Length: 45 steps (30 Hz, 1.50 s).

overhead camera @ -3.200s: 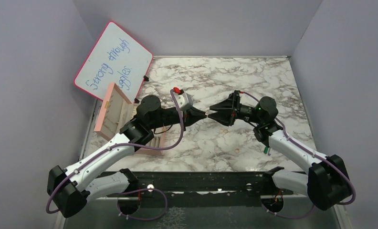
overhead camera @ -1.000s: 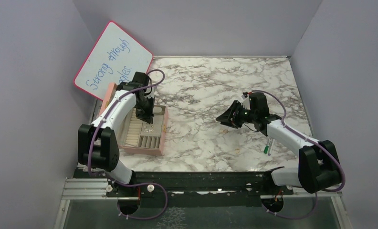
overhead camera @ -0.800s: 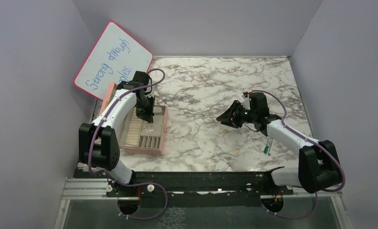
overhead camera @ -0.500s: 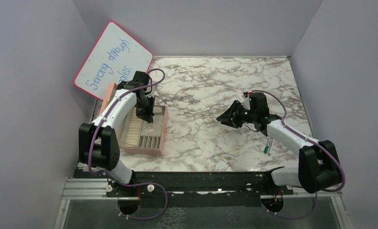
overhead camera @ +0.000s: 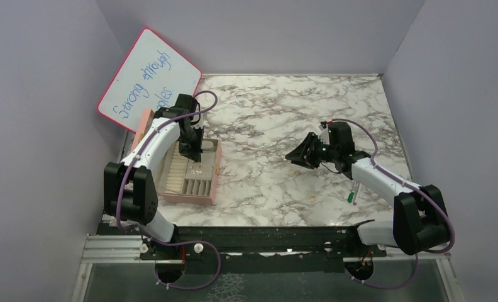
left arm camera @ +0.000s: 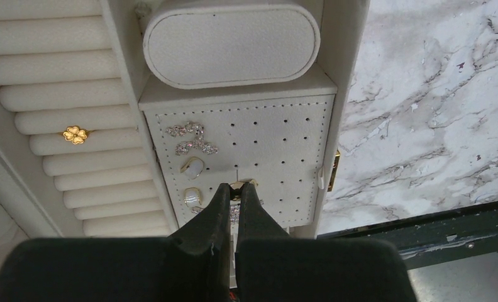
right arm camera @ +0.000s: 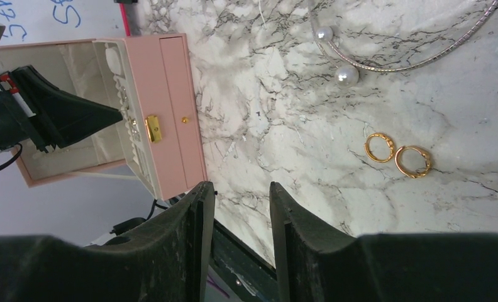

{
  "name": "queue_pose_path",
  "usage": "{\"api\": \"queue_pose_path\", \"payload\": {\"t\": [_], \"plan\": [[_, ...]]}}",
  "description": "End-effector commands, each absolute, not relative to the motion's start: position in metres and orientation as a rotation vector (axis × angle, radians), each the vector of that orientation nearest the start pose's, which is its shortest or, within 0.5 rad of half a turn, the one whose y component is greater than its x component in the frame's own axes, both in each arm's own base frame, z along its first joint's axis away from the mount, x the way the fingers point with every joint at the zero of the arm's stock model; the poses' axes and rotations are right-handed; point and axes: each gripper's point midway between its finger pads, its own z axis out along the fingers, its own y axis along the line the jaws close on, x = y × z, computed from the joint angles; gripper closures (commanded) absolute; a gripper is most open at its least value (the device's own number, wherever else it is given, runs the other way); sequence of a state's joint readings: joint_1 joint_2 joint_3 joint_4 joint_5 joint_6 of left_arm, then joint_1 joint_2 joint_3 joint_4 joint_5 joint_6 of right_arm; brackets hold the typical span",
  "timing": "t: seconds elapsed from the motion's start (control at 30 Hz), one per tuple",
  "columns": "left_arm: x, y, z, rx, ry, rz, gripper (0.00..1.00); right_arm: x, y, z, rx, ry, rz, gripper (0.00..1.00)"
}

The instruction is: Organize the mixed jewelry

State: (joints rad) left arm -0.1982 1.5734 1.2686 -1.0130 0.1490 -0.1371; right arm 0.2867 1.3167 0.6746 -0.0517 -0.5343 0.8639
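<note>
Stud point(left arm camera: 241, 184): small gold piece nipped at the tips of the left fingers point(left arm camera: 235, 194), pressed against the perforated pad point(left arm camera: 278, 151) inside the box point(overhead camera: 214, 179).
Already stowed: sparkly pieces and pale stones point(left arm camera: 193, 167) on the pad's left side; clover ring point(left arm camera: 75, 134) seated between the ring rolls point(left arm camera: 58, 94).
Loose on the desk point(right arm camera: 284, 126): two gold hoops point(right arm camera: 397, 155) touching side by side, two pearls point(right arm camera: 347, 75) next to a thin chain point(right arm camera: 422, 61), all well apart from the box.
Left fingers: nearly closed, pinching the stud only.
Right fingers point(right arm camera: 241, 195): parted, holding nothing, hovering above the desk beside the hoops.
Step in hand: likely seating the stud's post into a pad hole.
Next move: probably a gentle push, then release and straight lift, so as not to drag the stud out; hoops after that.
Writing: whiteboard point(overhead camera: 149, 78) in blue marker, "Strong through", second line partly hidden, ending "ggles".
Brands: none legible.
</note>
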Motion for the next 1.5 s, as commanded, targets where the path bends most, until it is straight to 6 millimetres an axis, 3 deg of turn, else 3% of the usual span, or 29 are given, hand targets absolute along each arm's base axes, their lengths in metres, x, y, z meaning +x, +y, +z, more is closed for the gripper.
{"api": "queue_pose_path", "payload": {"t": [0.0, 1.47], "plan": [[0.2816, -0.0851, 0.1059, 0.107, 2.916, -0.248, 1.0, 0.2873, 0.2004, 0.1199, 0.388, 2.389, 1.14, 0.58], [0.2783, -0.0882, 0.0995, 0.122, 2.929, -0.253, 1.0, 0.2861, 0.1992, 0.1209, 0.387, 2.385, 1.134, 0.59]]}}
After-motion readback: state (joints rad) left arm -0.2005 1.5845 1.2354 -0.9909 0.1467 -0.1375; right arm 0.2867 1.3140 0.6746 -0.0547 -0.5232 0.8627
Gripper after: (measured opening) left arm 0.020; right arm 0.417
